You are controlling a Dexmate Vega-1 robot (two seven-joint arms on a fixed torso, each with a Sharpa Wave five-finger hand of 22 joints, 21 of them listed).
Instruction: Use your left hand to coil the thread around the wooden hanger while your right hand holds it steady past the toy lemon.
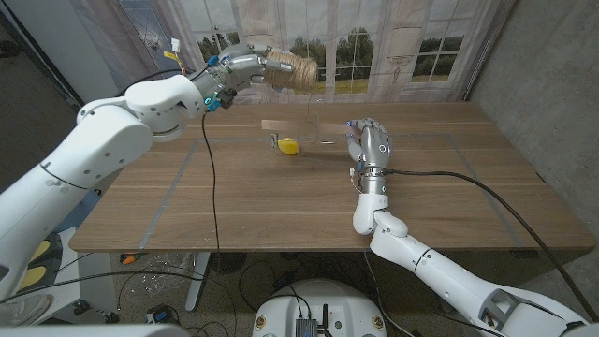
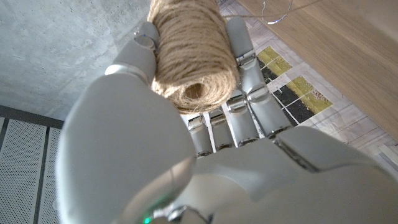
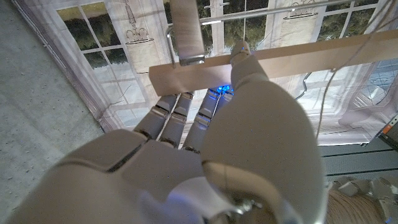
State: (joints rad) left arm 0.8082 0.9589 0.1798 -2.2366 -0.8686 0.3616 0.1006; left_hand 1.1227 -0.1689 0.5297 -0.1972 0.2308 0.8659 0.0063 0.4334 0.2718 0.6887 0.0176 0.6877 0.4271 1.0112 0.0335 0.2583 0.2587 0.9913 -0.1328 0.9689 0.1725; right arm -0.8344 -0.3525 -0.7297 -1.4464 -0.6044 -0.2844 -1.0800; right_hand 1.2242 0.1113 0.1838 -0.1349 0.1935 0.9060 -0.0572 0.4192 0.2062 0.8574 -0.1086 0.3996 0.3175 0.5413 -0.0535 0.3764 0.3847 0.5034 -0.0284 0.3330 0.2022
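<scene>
Wooden table (image 1: 234, 201) before a backdrop printed with windows and trees, concrete wall to the right. Raised high over the table's far left: grey left hand (image 1: 236, 69), fingers clenched around a fat spool of brown jute thread (image 1: 290, 71), seen end-on in the left wrist view (image 2: 194, 56). Thin strand dropping from spool to a pale wooden hanger (image 1: 304, 127) near the table's far middle. Grasping the hanger's right end: grey right hand (image 1: 370, 143), fingers wrapped over the bar (image 3: 261, 65). Just before the hanger: small yellow toy lemon (image 1: 289, 146) on the table
</scene>
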